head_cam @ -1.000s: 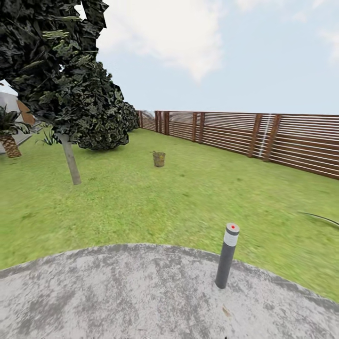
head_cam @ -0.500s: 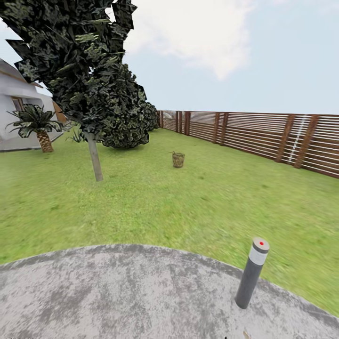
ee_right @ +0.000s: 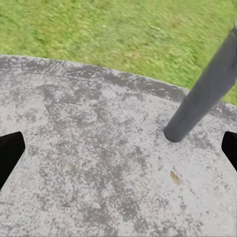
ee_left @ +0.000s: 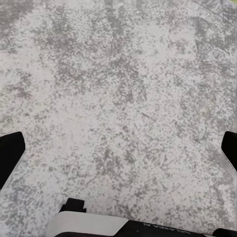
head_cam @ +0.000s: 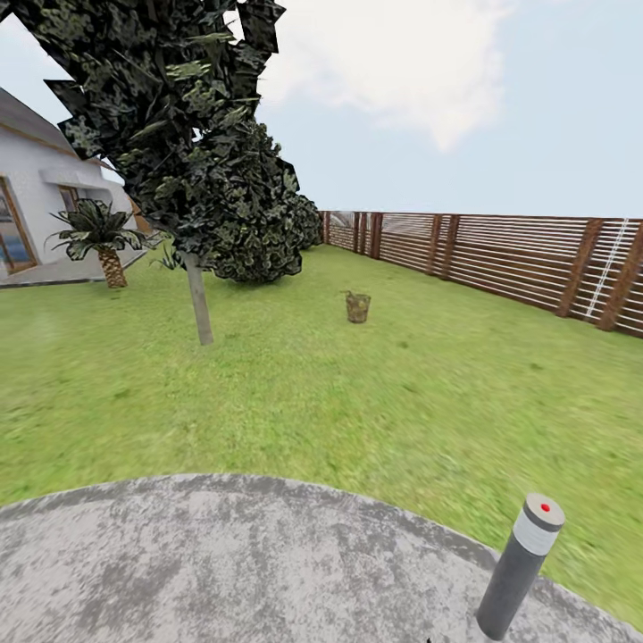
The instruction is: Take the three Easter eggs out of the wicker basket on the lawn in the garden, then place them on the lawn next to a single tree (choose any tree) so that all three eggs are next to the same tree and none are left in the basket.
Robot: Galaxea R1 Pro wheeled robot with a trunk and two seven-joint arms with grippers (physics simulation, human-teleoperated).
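Far out on the lawn (head_cam: 375, 393) stands the small brown wicker basket (head_cam: 358, 307); the Easter eggs cannot be made out at this distance. Left of it rises a tree (head_cam: 198, 299) with a pale bare trunk and a dark jagged crown. My left gripper (ee_left: 118, 148) is open above grey mottled paving, its dark fingertips (ee_left: 10, 153) at the frame's two sides. My right gripper (ee_right: 118, 148) is open too, over the paving near a grey post (ee_right: 207, 94), with nothing between its fingers.
I stand on a grey paved circle (head_cam: 223, 563). A grey bollard (head_cam: 521, 567) with a red dot stands close at the front right. A brown slatted fence (head_cam: 500, 263) bounds the lawn on the right. A white house (head_cam: 36, 214) and a small palm (head_cam: 103, 241) lie far left.
The whole head view has swung left: the tree, basket and bollard all shifted rightward in the picture, and the house and palm came further into view. The camera moved, not the things.
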